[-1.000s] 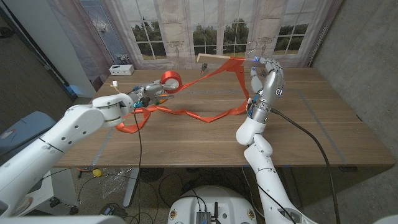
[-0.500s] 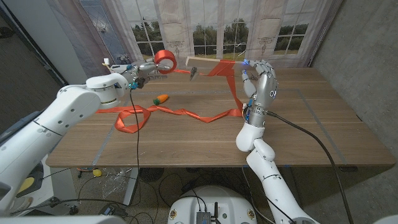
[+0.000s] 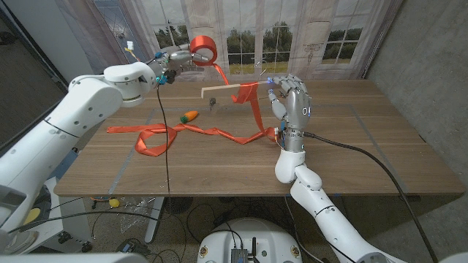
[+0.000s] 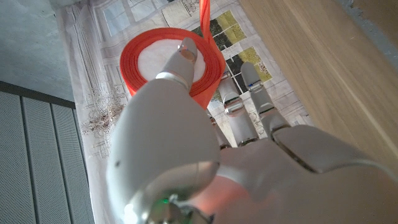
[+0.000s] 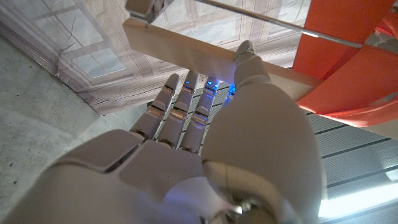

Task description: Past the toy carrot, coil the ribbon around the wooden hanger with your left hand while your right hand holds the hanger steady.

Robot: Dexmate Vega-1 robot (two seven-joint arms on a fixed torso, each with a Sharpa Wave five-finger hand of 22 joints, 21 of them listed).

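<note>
Ribbon point(image 3: 219, 134) loops on table point(image 3: 351, 146) in front of toy carrot point(image 3: 189, 115), under raised hanger point(image 3: 227, 89).

The left hand point(image 4: 205, 155) holds a round roll of red ribbon point(image 4: 171, 62) — one fingertip point(image 4: 185, 48) presses on the white middle of the roll. A strip of ribbon runs off from the roll. The wooden table point(image 4: 323, 56) shows beside the hand — a patterned curtain point(image 4: 93, 74) is behind the roll.

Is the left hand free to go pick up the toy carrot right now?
Probably not: the left hand is raised and holding the ribbon spool, while the toy carrot lies unobstructed on the table below.
</note>
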